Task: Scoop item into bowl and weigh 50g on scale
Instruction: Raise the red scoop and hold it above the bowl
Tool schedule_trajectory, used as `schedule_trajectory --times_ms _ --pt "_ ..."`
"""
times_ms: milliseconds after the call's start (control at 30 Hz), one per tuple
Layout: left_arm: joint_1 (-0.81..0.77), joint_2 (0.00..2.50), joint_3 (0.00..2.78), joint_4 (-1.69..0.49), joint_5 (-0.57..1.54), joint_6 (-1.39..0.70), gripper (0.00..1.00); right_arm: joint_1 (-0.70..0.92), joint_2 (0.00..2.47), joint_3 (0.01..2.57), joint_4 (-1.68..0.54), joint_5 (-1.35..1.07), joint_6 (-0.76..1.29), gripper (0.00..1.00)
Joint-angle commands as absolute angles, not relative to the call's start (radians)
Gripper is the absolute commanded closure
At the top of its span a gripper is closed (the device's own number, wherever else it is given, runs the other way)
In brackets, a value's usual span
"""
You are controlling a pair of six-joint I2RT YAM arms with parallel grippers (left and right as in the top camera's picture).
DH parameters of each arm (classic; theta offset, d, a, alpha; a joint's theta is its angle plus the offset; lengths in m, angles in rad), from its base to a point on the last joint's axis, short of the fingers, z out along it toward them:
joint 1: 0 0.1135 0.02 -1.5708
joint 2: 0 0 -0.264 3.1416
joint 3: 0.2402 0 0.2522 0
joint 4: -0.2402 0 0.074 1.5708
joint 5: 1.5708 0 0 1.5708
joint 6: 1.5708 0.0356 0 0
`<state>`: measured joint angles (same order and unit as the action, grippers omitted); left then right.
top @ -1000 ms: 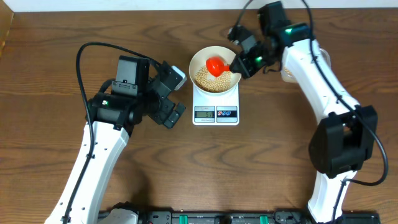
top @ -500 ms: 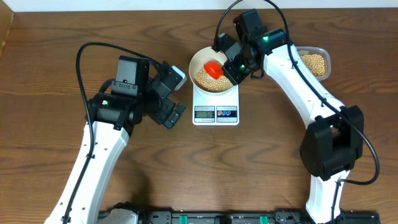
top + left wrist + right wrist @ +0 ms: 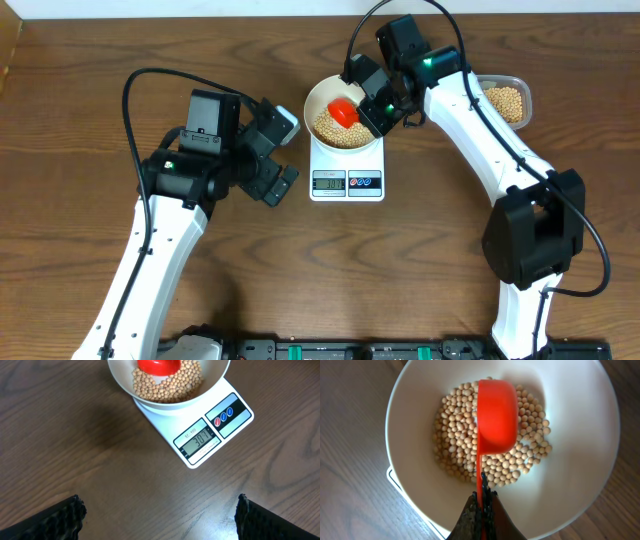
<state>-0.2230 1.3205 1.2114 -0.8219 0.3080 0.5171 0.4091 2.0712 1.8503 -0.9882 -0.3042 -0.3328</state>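
Scoop (image 3: pixel 496 415), pinched in the closed right tool (image 3: pixel 482 497), has swung over from the tub (image 3: pixel 526 100) and hangs tipped above beans (image 3: pixel 455 435) in the bowl (image 3: pixel 570 485) on the scale (image 3: pixel 235 425). Reading looks short of target, so more is likely needed. Left tool (image 3: pixel 160 517) spread wide, empty.

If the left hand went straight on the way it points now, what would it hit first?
Probably the bare wooden table, just short of the scale; the open left hand tilts down at it. Depth is hard to judge.
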Motion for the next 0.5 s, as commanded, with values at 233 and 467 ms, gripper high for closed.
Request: schedule_trajectory --times_ms 233,467 --pt "-0.22 1.326 1.214 -0.822 0.305 0.508 0.02 0.42 2.097 1.843 -0.999 -0.375 -0.349 0.99" --pt "-0.22 1.326 1.214 -0.822 0.305 0.508 0.02 0.418 2.097 1.843 -0.999 -0.413 -0.348 0.99"
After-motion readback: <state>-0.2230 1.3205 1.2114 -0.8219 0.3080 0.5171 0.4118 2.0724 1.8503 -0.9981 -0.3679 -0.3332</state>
